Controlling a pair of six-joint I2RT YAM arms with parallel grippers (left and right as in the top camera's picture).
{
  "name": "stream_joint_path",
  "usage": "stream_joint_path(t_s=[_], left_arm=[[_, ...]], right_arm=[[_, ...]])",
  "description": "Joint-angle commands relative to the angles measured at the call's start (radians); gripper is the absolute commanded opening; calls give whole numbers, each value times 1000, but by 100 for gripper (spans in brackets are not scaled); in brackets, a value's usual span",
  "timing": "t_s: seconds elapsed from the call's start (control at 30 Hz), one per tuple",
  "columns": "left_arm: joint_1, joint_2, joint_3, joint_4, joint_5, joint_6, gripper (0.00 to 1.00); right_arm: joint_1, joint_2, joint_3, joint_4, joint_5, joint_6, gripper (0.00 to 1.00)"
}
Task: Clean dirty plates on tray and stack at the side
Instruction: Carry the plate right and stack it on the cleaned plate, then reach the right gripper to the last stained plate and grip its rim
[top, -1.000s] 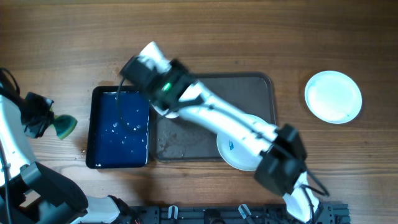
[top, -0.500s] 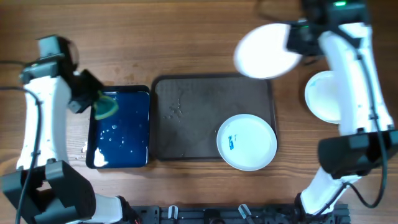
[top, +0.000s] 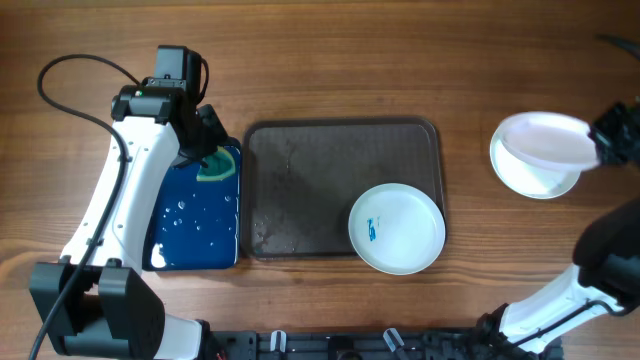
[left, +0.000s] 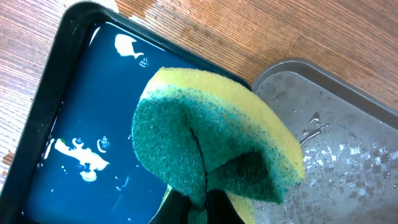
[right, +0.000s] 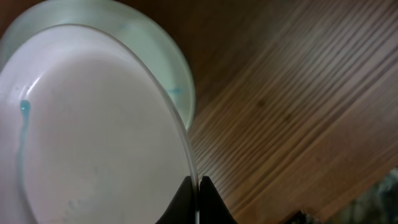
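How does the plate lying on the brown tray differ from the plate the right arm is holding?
The tray plate lies flat in the tray, untouched; the held plate is pinched at its rim by the right gripper's fingers, over a third plate on the table. The tray plate shows a clear blue smear; the held plate only a faint teal streak. Both are round and white.

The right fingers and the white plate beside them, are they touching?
Touching. The right wrist view shows the right fingers closed on the rim of the plate.
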Motion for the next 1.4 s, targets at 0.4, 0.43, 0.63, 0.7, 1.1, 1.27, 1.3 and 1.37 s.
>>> stream_joint_path(t_s=[0.4, 0.43, 0.63, 0.7, 1.1, 1.27, 1.3, 1.37], left_arm=[[-2, -8, 18, 5, -23, -10, 4], [-2, -8, 18, 5, -23, -10, 4], [-1, -8, 18, 5, -23, -9, 4], [-2, -6, 18, 5, -23, 11, 4], [-2, -2, -163, 58, -52, 13, 4], [-2, -2, -168, 73, -52, 14, 4], [-2, -2, -168, 77, -52, 13, 4], [-2, -2, -168, 85, -52, 14, 4]], right_arm=[[-48, -18, -394, 380, -275, -3, 39], [-40, -19, -390, 389, -312, -23, 43], [31, -39, -295, 346, -405, -130, 40], [81, -72, -246, 300, -405, -161, 35], [510, -321, -342, 98, -291, 16, 52], [573, -322, -551, 125, -291, 72, 53], [585, -322, -590, 136, -291, 83, 53], [608, -323, -665, 157, -290, 104, 51]])
